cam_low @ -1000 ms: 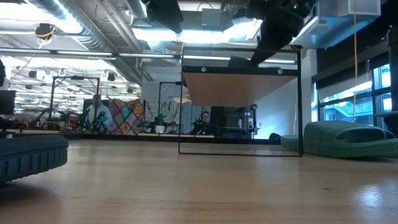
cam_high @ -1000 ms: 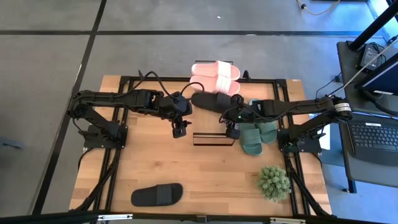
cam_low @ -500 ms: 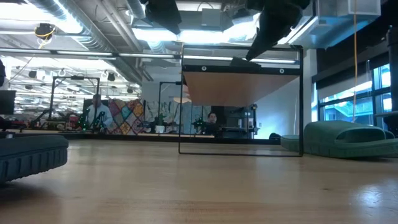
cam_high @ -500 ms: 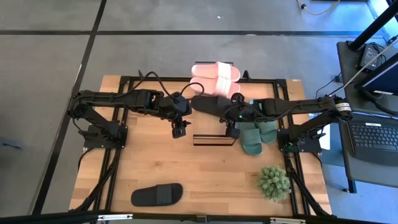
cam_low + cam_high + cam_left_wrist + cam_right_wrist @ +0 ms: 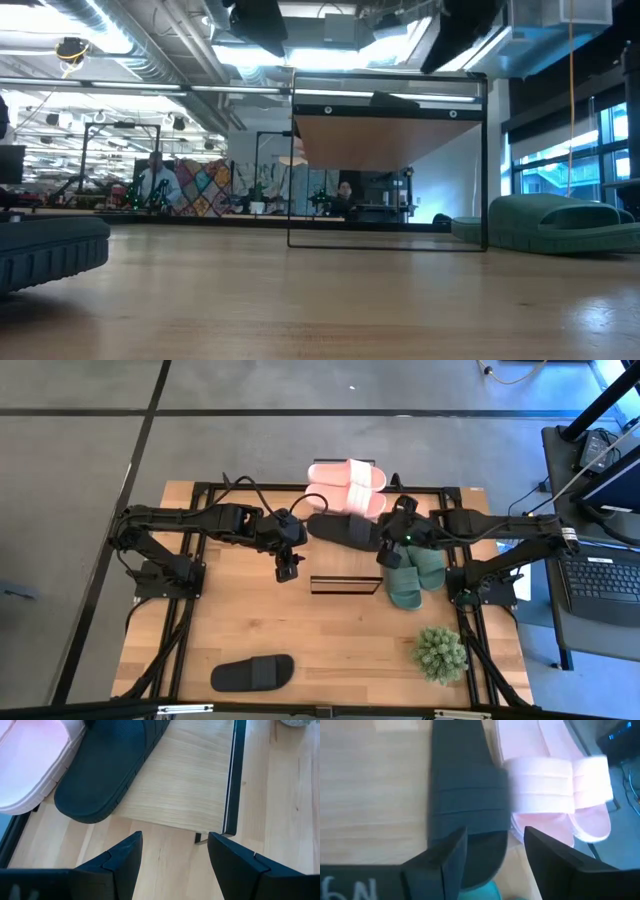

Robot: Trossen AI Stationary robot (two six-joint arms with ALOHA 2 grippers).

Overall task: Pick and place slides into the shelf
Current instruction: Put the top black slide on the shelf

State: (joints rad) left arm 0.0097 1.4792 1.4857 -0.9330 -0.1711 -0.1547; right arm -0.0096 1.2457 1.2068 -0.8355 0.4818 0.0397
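Note:
The shelf (image 5: 345, 585) stands mid-table, its light plank top (image 5: 185, 790) framed in black metal. One black slide (image 5: 343, 528) lies sole-down on that top (image 5: 107, 765), also seen in the right wrist view (image 5: 465, 795). The pink pair (image 5: 345, 482) lies just beyond it at the far side (image 5: 560, 790). The green pair (image 5: 410, 575) rests on the table right of the shelf. A second black slide (image 5: 252, 673) lies near the front left. My left gripper (image 5: 288, 572) hovers open at the shelf's left (image 5: 172, 837). My right gripper (image 5: 390, 557) hangs open above the black slide's right end (image 5: 495, 832), holding nothing.
A small potted plant (image 5: 440, 652) stands at the front right. In the low view the green slide (image 5: 560, 222) sits right of the shelf's legs (image 5: 390, 140) and the near black slide (image 5: 50, 250) fills the left. Bare wood lies between shelf and front edge.
My right gripper has risen from the shelf top and drawn back toward the table's right and far side, moving higher in the low view. It has tipped nearer level. The black slide stays where it lay on the shelf.

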